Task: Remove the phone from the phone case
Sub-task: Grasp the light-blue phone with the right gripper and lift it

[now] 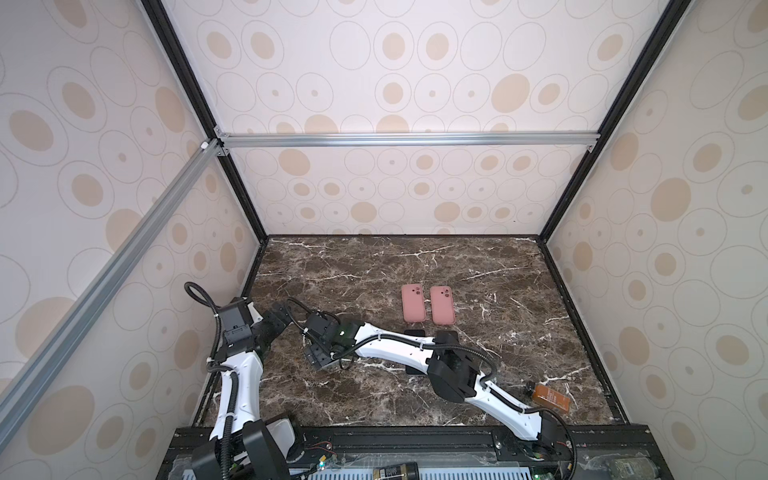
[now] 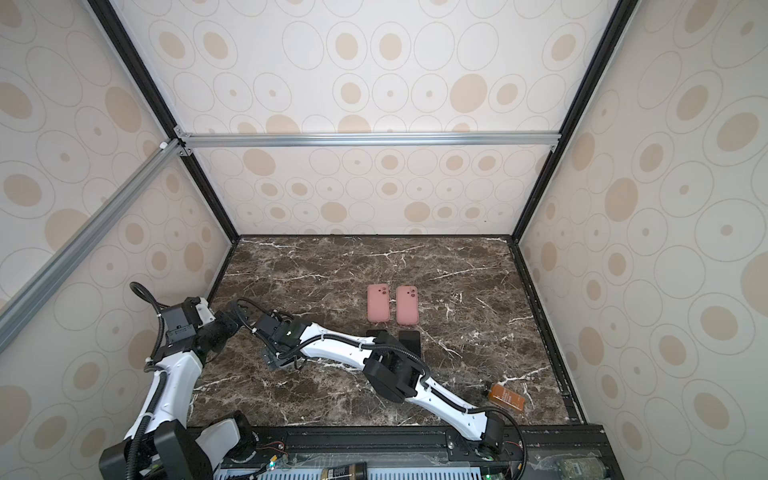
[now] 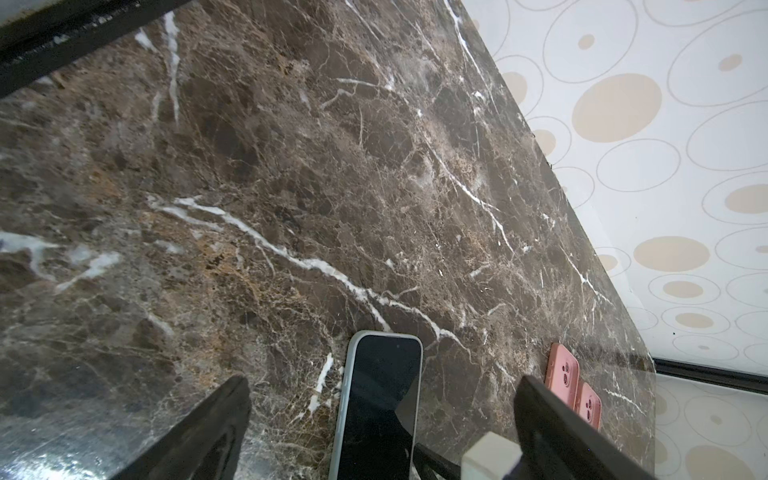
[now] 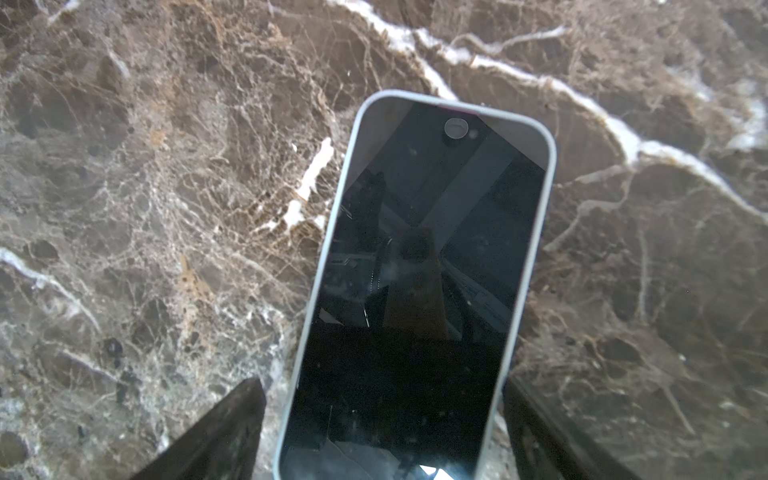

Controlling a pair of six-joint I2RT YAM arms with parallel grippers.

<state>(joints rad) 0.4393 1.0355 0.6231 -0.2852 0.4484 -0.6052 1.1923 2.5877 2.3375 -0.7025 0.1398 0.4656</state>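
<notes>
A phone [image 4: 419,270] with a dark screen lies face up on the marble table, fitted in a pale grey phone case [image 4: 550,166] whose rim frames it. My right gripper [image 4: 383,386] is open low over one end of it, one finger along each long side. In both top views that gripper [image 1: 320,359] [image 2: 274,357] covers the phone. My left gripper [image 3: 382,380] is open too and holds nothing. It points along the table at the same phone [image 3: 382,399] from the left [image 1: 278,316].
Two pink cases [image 1: 413,303] [image 1: 441,304] lie backs up side by side mid-table. Flat black slabs [image 1: 414,333] [image 1: 448,336] show partly under my right arm. An orange bottle [image 1: 550,397] lies at the front right. Patterned walls close three sides.
</notes>
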